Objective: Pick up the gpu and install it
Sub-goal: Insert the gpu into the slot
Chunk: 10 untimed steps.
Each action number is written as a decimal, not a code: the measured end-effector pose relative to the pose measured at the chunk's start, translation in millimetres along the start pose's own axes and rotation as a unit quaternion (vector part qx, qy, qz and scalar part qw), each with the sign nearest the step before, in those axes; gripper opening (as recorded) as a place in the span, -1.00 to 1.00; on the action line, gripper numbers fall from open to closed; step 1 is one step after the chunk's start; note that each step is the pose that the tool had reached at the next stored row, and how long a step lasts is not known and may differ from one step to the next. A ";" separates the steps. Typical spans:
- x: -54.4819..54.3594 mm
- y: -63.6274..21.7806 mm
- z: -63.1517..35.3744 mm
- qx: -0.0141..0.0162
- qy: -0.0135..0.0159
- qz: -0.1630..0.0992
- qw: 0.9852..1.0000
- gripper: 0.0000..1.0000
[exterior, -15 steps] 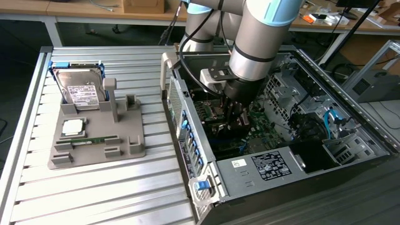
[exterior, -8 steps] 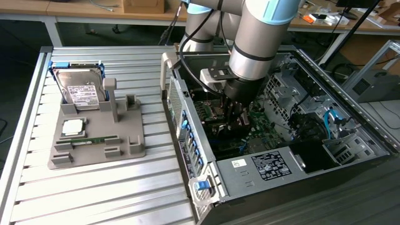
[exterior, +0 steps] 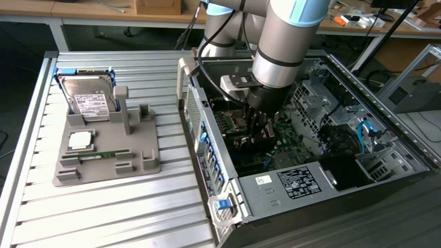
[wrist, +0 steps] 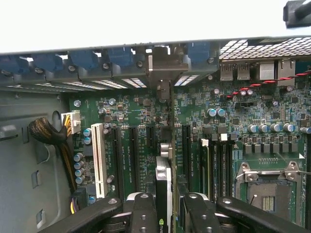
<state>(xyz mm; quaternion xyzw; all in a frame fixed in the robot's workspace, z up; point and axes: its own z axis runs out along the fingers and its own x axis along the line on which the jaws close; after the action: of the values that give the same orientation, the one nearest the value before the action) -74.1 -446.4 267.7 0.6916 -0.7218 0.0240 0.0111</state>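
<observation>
Gripper (wrist: 164,213) closed partway on the gpu (wrist: 164,187), card pinched edge-on between both fingers (wrist: 144,213) | I see the gpu upright over the motherboard (wrist: 228,145), its metal bracket (wrist: 165,65) against the case's rear slot wall | arm (exterior: 282,46) reaching down inside the open computer case (exterior: 289,199) | hard drive (exterior: 90,101) and RAM stick (exterior: 96,154) on the grey tray (exterior: 141,165), exterior view's left.

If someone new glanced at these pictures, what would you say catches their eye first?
The big robot arm reaching down into the open computer case draws the eye first. At its tip the gripper is shut on the gpu, held on edge over the green motherboard among the slots. Toward the exterior view's left, a grey tray holds a hard drive.
</observation>
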 end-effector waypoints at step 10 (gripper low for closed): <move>-4.6 0.1 -0.2 0.000 0.000 0.000 1.000 -0.47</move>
<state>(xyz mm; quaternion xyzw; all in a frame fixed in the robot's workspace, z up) -74.1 -441.8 267.7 0.6917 -0.7217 0.0240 0.0111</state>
